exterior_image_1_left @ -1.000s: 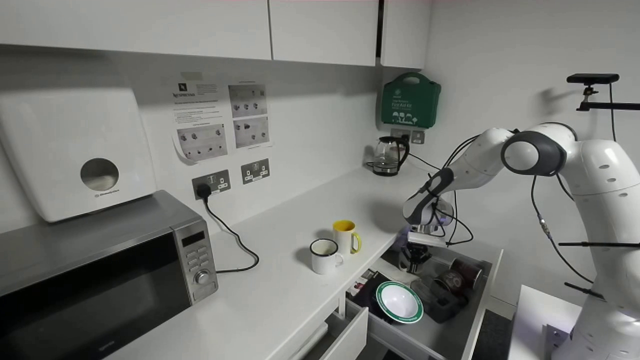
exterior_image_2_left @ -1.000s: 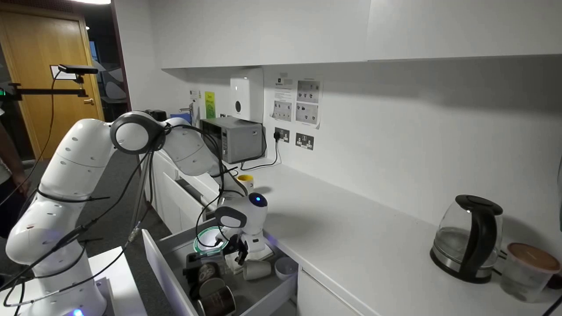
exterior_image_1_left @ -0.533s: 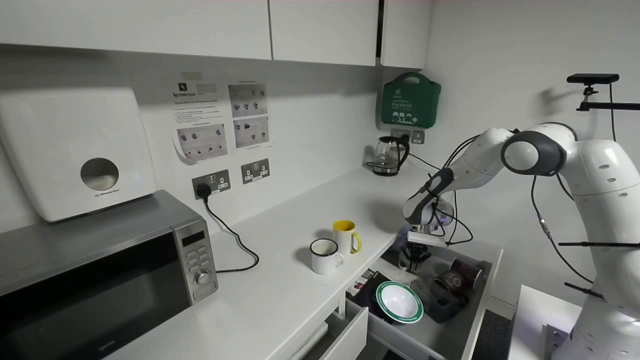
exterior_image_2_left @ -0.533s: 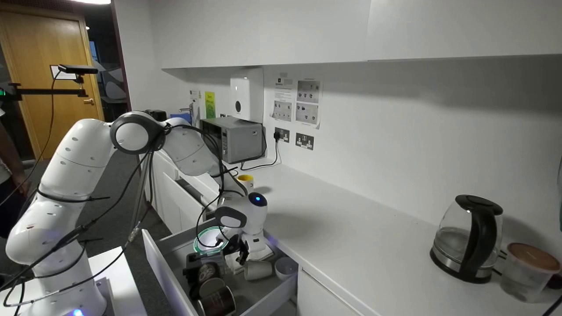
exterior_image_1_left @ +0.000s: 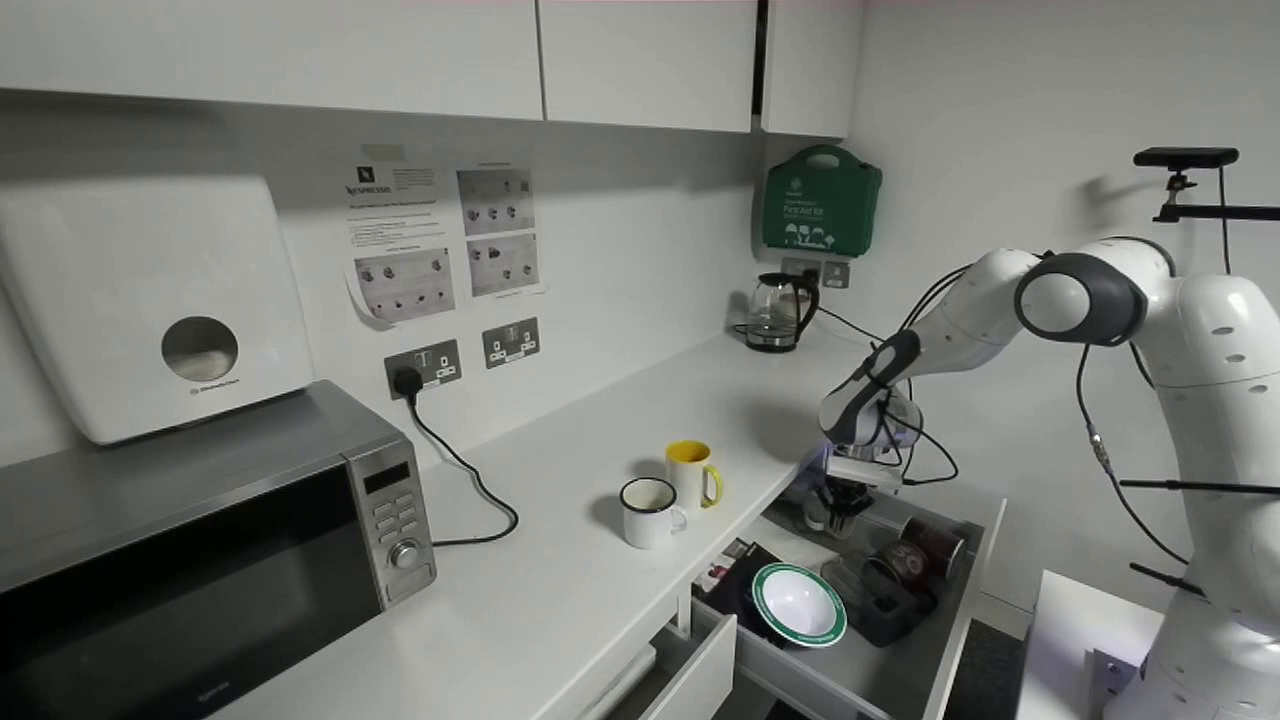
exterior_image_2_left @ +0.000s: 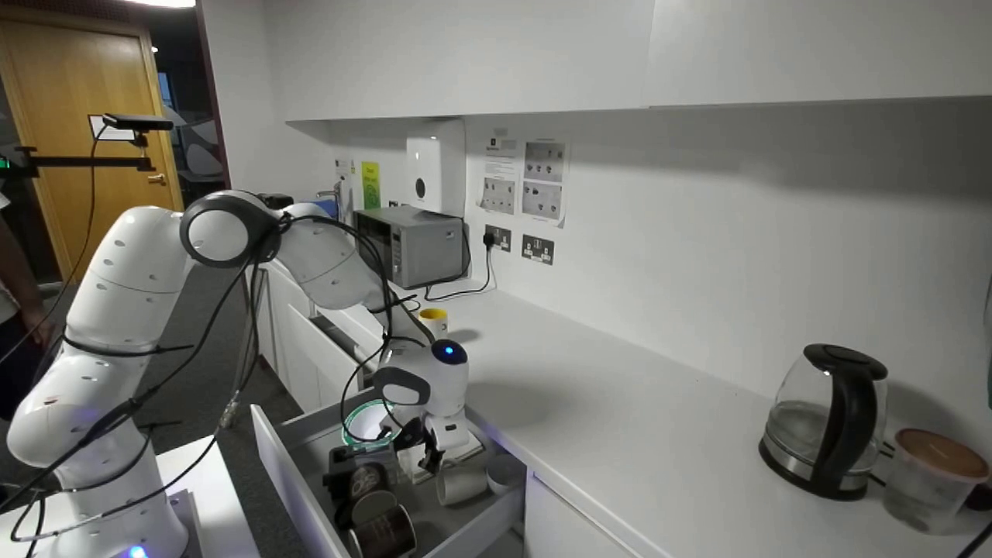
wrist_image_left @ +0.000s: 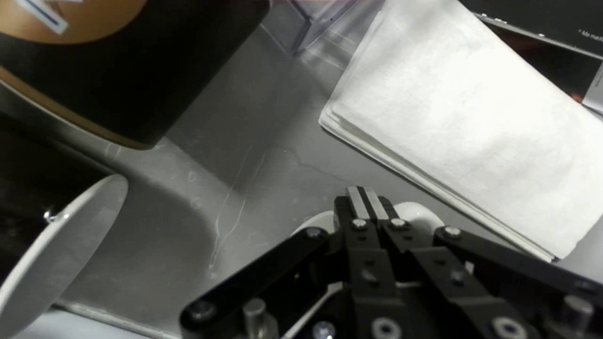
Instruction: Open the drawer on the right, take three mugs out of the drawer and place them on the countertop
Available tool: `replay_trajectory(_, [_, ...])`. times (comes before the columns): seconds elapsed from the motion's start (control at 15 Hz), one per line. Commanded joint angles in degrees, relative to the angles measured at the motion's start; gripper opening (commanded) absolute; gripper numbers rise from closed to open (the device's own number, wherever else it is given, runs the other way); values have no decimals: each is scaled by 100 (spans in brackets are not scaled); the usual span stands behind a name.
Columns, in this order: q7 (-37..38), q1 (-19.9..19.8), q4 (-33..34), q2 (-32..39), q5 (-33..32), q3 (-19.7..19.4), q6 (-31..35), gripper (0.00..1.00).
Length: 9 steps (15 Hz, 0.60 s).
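The wide drawer (exterior_image_2_left: 271, 465) stands pulled out beneath the white countertop (exterior_image_2_left: 597, 403). On the countertop, a white mug with a dark rim (exterior_image_1_left: 646, 525) and a yellow-lined mug (exterior_image_1_left: 686, 488) stand upright side by side. A pale mug (exterior_image_2_left: 463, 486) lies on its side inside the drawer. Down in the drawer, my gripper (exterior_image_2_left: 428, 457) is close beside that mug, its fingertips together with nothing between them. The wrist view shows the shut gripper (wrist_image_left: 367, 202) covering most of a white rounded thing (wrist_image_left: 424, 215), seemingly that mug; whether they touch I cannot tell.
Also in the drawer are a stack of white napkins (wrist_image_left: 471, 127), dark brown cups (exterior_image_2_left: 385, 532), a green-rimmed dish (exterior_image_1_left: 798, 603) and a small bowl (exterior_image_2_left: 505, 473). A smaller drawer (exterior_image_1_left: 700, 680) stands open beside it. A kettle (exterior_image_2_left: 825, 426) and microwave (exterior_image_1_left: 230, 570) occupy the countertop.
The arm has shifted slightly towards the kettle end of the drawer. The pale mug has moved a little the same way, closer to the small bowl. The gripper stays shut.
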Motion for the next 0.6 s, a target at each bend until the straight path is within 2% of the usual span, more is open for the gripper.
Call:
replay_trajectory(0.0, [-204, -92, -456, -457, 83, -17, 232, 0])
replay_trajectory(0.47, [-201, -104, -717, -741, 79, -54, 303, 0])
replay_trajectory(0.53, [-189, -98, -745, -778, 65, -66, 302, 19])
